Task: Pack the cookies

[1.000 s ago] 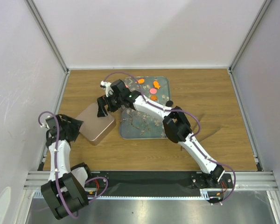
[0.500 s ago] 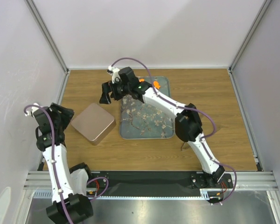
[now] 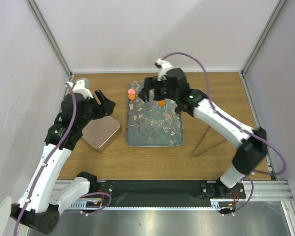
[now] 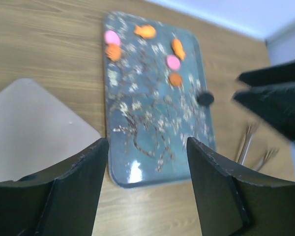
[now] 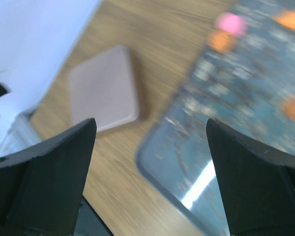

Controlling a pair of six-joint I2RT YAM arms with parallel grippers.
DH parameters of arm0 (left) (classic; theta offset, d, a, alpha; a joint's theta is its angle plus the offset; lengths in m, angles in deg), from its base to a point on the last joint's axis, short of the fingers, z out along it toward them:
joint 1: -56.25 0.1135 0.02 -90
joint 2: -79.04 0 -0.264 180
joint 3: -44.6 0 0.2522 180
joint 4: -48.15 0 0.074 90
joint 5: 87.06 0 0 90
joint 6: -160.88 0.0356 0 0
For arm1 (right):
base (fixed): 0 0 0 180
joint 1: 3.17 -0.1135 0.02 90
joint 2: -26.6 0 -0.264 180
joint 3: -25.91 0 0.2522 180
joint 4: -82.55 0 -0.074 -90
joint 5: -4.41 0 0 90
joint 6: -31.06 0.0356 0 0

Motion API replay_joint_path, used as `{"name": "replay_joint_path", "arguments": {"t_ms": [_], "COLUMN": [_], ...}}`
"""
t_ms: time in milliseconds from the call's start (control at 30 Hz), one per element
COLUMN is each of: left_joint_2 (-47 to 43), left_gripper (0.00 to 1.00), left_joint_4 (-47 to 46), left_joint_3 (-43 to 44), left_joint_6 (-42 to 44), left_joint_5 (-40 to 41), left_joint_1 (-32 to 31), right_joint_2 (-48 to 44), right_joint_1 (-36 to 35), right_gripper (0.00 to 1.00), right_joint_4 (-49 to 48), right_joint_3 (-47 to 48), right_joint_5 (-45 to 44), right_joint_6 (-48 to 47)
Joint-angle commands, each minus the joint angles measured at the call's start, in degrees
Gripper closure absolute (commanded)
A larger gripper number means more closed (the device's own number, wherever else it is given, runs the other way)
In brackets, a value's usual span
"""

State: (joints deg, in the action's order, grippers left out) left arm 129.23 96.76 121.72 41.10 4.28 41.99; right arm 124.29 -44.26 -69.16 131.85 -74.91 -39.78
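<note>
The cookies lie on the far end of a blue-grey floral tray (image 3: 155, 130). From above, a pink one (image 3: 132, 91) and two orange ones (image 3: 132, 97) (image 3: 162, 103) show; the right arm hides the rest. The left wrist view shows several: pink (image 4: 111, 37), orange (image 4: 113, 51), fish shapes (image 4: 145, 31), black (image 4: 205, 99). My right gripper (image 3: 151, 96) hangs open and empty above the tray's far end. My left gripper (image 3: 105, 102) is open and empty above the far corner of the closed square tin (image 3: 101, 130).
The tin (image 4: 29, 128) sits just left of the tray (image 4: 152, 128) on the wooden table. Thin metal tongs (image 3: 206, 141) lie to the right of the tray. Grey walls close in the table on three sides.
My left arm has risen from low at the table's left edge and swung over the tin. My right gripper has moved from left of the tray rightward to over its far end.
</note>
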Motion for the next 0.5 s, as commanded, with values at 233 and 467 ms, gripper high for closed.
{"name": "replay_joint_path", "arguments": {"t_ms": [233, 467], "left_joint_2": [0.3, -3.1], "left_gripper": [0.28, 0.28], "left_joint_4": [-1.6, -5.7], "left_joint_3": [-0.6, -5.2], "left_joint_6": [10.9, 12.5], "left_joint_5": [-4.8, -6.0], "left_joint_1": [-8.0, -8.2], "right_joint_2": [-27.9, -33.4], "right_joint_1": [2.9, 4.3], "right_gripper": [0.0, 0.01], "right_joint_4": [5.2, 5.3], "right_joint_3": [-21.9, -26.6], "right_joint_5": [-26.6, -28.2], "right_joint_6": [2.4, 3.4]}}
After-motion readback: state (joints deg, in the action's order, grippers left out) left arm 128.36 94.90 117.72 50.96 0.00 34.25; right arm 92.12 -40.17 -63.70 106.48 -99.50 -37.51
